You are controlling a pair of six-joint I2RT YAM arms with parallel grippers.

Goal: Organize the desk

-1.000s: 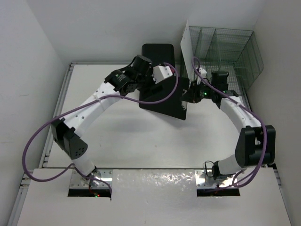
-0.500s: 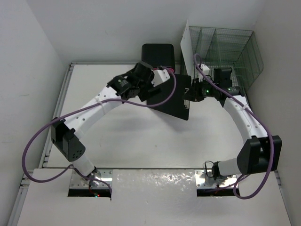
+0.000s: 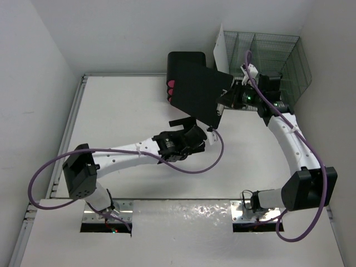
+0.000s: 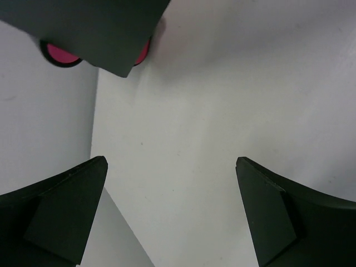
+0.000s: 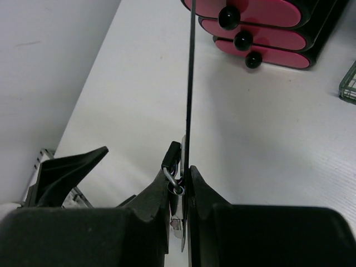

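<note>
Large flat white rail-edged desk (image 3: pixel 128 117) between white walls (image 3: pixel 44 50); wire-mesh rack (image 3: pixel 272 55) far right. Your right gripper (image 5: pixel 181 167) clamps thin black clipboard (image 3: pixel 197 92) over it; left gripper (image 4: pixel 169 164) spread wide. Only right wrist shows knobs (image 5: pixel 228 18) on pink drawers (image 5: pixel 267 11) of black cabinet (image 3: pixel 186 58).

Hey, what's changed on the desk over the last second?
The left gripper came off the black clipboard and pulled back toward its base, jaws open. The right gripper, shut on the clipboard's clip end, lifted it higher. The drawer unit and the rack stayed put.
</note>
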